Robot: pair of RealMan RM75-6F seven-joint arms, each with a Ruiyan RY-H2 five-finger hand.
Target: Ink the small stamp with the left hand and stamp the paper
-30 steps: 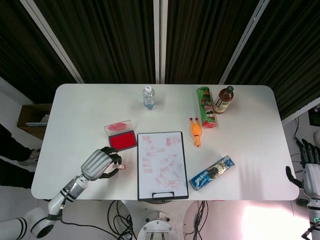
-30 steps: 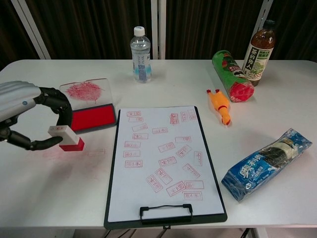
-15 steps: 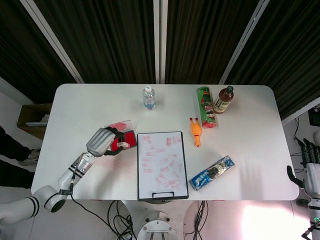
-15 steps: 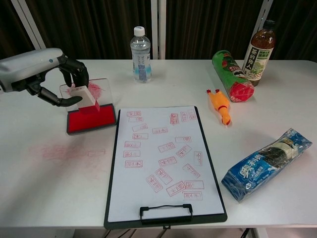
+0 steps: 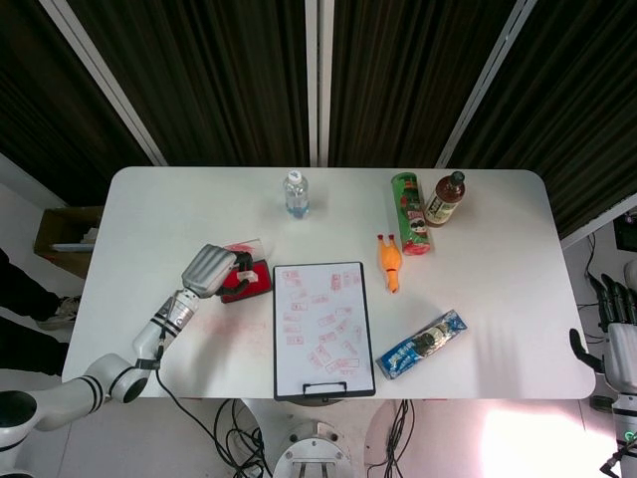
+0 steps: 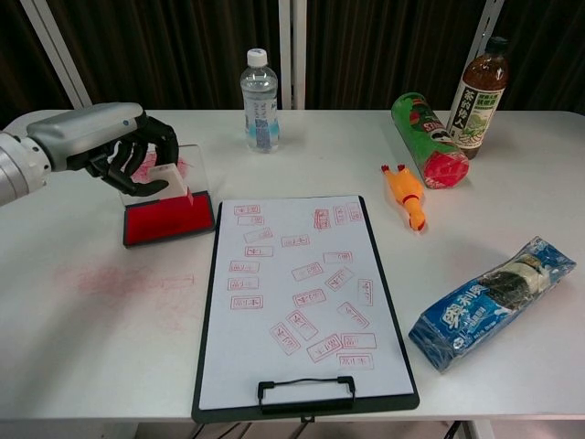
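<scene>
The left hand (image 6: 128, 155) held the stamp (image 6: 176, 183) pinched in its dark fingers (image 6: 137, 183), tilted, with its red end above the ink pad (image 6: 169, 219). The pad sat near the table's (image 5: 149, 219) left side, its clear lid (image 6: 187, 160) folded back behind it and smeared red, and the hand hung over that back edge with the arm reaching in from the left. From above, the hand (image 5: 209, 269) covered most of the stamp, but a good part of the pad (image 5: 254, 282) showed past it. Just right of the pad lay the clipboard (image 6: 206, 320) with its paper (image 6: 302, 302) already crowded with red stamp marks, the clip at the near edge. Faint red smudges marked the bare tabletop in front of the pad. At the back of the table stood a water bottle (image 6: 260, 101), upright. Farther right a green can (image 6: 422, 130) lay on its side with its red end toward me, and a brown bottle (image 6: 477, 96) stood just beside it. A rubber chicken (image 6: 405, 194) lay between the can and the clipboard, and a blue packet (image 6: 494, 302) lay at a slant near the right front edge. The right hand (image 5: 619, 334) hung off the table's right end, well away from everything, its fingers pointing up and apart with nothing in them.
</scene>
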